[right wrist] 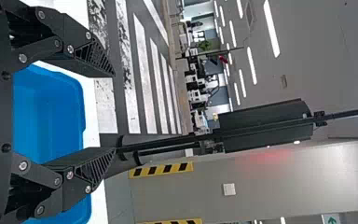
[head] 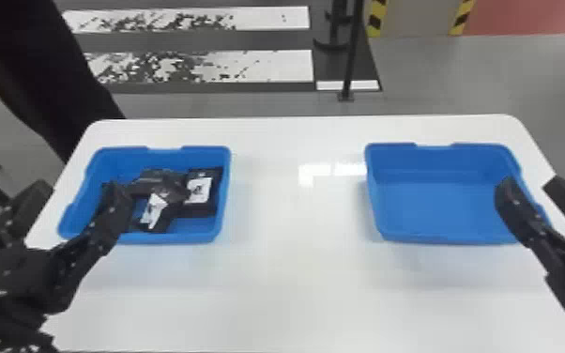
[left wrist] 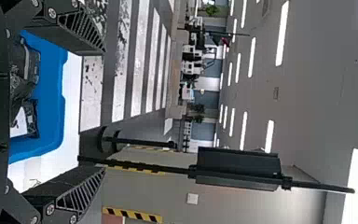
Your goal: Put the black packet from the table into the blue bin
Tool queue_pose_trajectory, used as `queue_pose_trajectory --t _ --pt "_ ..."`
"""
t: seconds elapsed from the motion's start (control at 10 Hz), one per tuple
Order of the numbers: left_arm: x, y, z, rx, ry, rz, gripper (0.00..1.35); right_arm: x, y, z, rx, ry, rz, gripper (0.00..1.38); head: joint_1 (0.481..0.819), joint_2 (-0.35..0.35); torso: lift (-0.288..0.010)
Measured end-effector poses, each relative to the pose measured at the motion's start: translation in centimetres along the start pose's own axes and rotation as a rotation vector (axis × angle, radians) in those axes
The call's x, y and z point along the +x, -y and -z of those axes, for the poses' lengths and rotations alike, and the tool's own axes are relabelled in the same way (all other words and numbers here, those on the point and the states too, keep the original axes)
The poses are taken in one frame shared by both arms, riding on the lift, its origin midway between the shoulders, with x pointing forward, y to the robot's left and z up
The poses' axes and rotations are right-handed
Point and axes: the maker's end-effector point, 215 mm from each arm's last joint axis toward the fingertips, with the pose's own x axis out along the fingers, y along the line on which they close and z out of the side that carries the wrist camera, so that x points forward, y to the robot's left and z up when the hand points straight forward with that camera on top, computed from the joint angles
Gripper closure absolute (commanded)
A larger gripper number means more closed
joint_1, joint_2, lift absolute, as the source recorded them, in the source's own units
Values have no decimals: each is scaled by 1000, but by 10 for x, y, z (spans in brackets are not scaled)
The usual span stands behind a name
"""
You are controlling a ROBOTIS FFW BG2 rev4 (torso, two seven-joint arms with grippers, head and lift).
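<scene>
**Packet job looks done, left bin the likely home**

The black packets (head: 162, 180) lie in the left bin (head: 183, 237), some overlapping, with one flat packet (head: 200, 191) beside the wall nearer the middle of the table (head: 295, 281). Which one the task means cannot be told. Their uneven heap suggests they were let go loosely rather than stacked, which would suit a simple drop-in job.

The left gripper (head: 82, 188) is at the left bin's outer side, fingers spread wide with nothing between them, probably so that it clears the packets. The right gripper (head: 530, 184), only partly open and also holding nothing, is by the outer side of the right bin (head: 436, 206). The bins sit well apart, presumably one within each arm's reach. Likely only backing away remains, minding the left bin's rim.
</scene>
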Motion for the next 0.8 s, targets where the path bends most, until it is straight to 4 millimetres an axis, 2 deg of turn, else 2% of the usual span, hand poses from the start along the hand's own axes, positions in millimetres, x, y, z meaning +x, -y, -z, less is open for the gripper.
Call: queue_pose_trajectory --t 0.8 --pt "1 1 -1 -12 6 3 157 0 0 0 1 1 0 502 695 37 -110"
